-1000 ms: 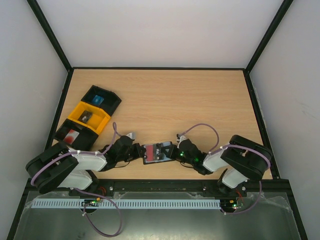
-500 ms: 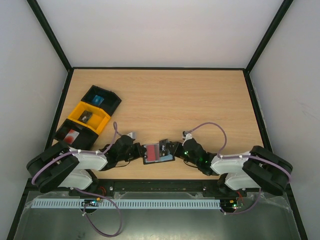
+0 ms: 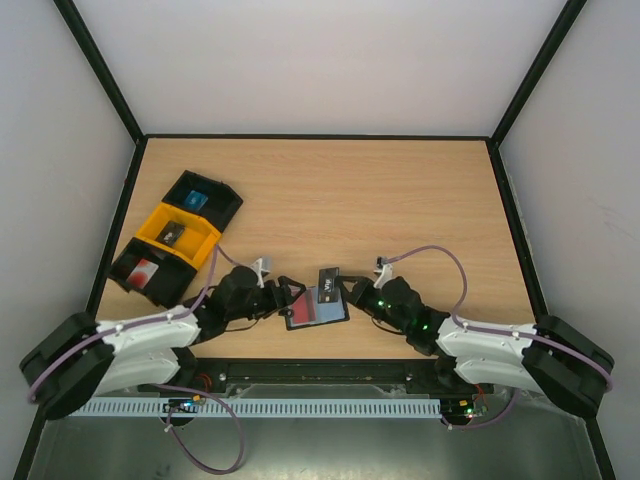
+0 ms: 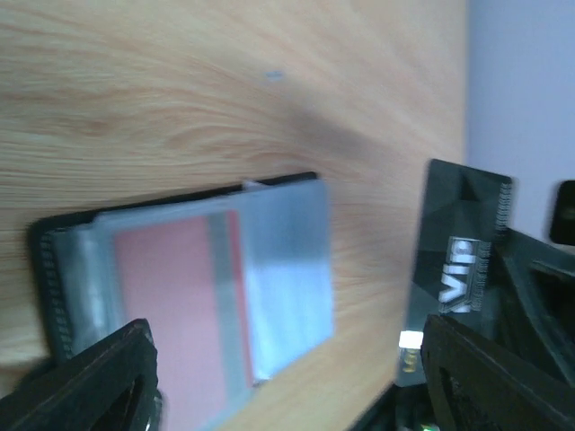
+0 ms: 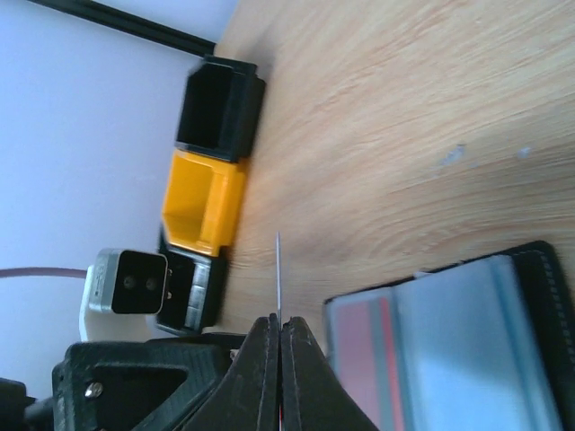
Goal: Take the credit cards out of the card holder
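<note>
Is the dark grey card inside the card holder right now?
No, the right gripper pinches the dark grey card apart from the card holder.

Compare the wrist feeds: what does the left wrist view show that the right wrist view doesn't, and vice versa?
Only the left wrist view: the printed face of the dark grey card, clear of the card holder, and the left gripper open, fingers wide apart. Only the right wrist view: the right gripper shut on that card, seen edge-on as a thin line, plus the yellow tray and a black tray behind. Both: the open holder lying on the table with a red card under its clear sleeve.
</note>
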Controlling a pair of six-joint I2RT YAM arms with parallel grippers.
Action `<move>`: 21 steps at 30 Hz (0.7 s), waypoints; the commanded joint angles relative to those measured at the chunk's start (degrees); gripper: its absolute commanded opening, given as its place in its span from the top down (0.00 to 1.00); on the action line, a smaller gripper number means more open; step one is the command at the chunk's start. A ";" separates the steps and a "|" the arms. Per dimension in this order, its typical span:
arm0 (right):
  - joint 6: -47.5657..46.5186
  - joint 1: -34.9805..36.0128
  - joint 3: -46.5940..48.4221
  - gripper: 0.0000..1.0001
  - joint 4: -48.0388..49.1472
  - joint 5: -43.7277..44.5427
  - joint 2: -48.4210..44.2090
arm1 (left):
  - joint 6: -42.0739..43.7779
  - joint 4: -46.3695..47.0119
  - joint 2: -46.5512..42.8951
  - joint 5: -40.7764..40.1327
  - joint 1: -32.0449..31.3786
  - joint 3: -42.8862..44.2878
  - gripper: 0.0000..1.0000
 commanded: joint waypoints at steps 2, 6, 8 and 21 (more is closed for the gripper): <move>5.01 -0.17 -1.35 0.98 4.73 1.11 -3.83 | -3.50 5.86 -10.58 1.69 -0.28 -3.45 0.14; 7.17 0.02 -1.45 0.98 8.74 -0.03 -4.52 | -4.21 10.67 -15.94 1.55 -0.34 -5.39 0.12; 8.17 0.15 -1.37 0.98 10.66 -0.65 -4.20 | -4.59 12.58 -16.85 1.66 -0.31 -6.06 0.14; 11.27 3.77 -0.76 0.98 18.39 0.60 0.41 | -6.14 30.31 -8.23 7.93 -0.81 -7.24 0.37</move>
